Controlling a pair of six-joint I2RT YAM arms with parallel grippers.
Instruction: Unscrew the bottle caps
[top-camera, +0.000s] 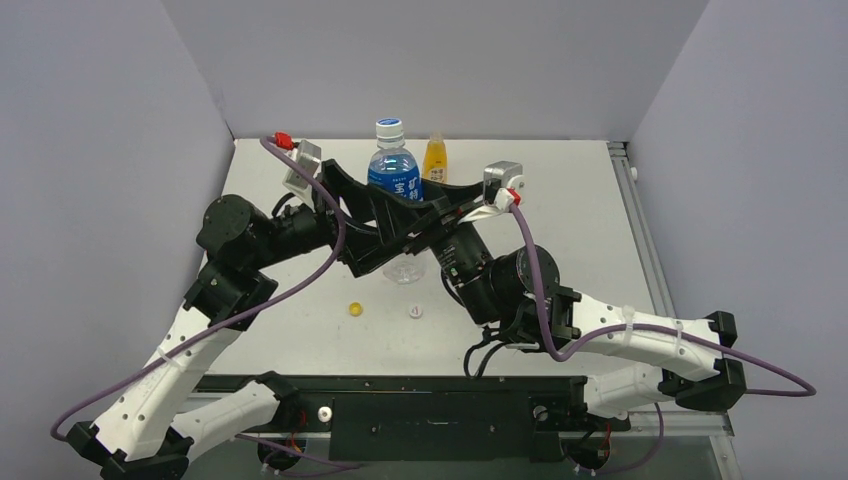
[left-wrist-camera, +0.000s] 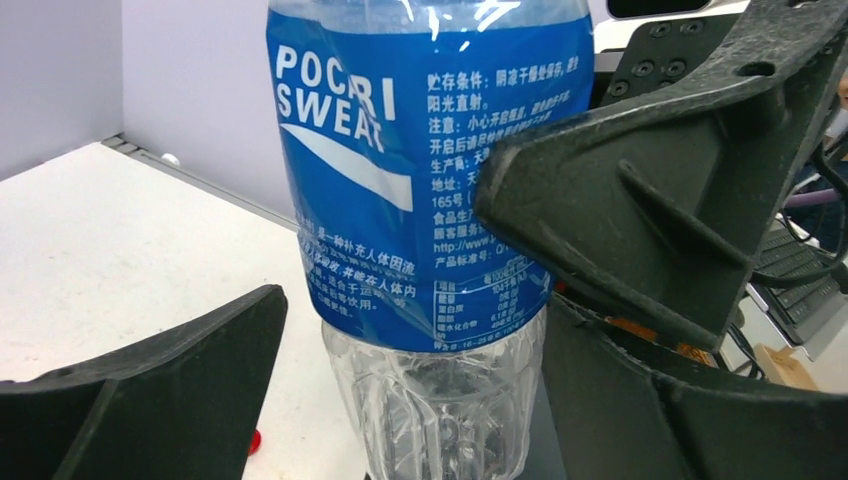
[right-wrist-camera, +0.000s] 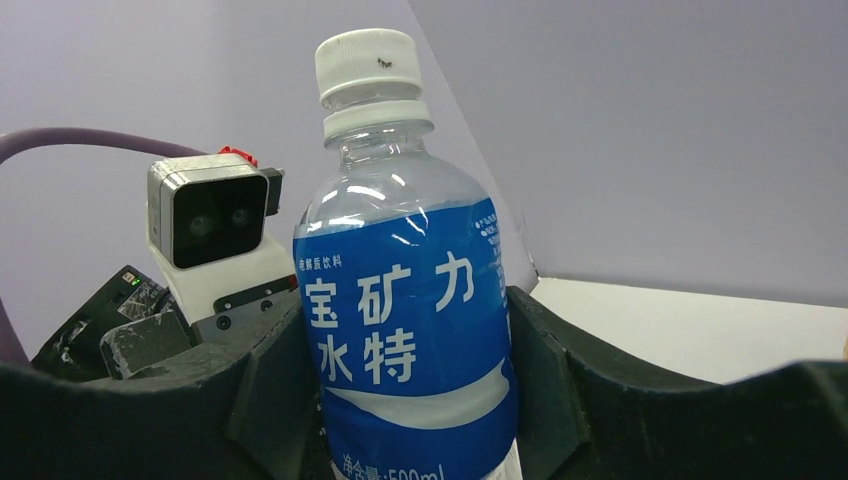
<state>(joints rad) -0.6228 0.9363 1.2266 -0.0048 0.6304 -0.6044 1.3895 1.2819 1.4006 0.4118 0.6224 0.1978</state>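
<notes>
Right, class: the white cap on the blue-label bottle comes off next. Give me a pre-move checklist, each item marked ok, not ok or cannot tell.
1. The blue-label bottle stands upright: ok.
2. The right tool clamps the label from both sides: ok.
3. The white cap sits on the neck, with nothing above it: ok.
4. The left tool is open: ok.
5. The left tool is at cap height: not ok; it straddles the bottle's lower body.
6. The two tools are clear of each other: cannot tell.
</notes>
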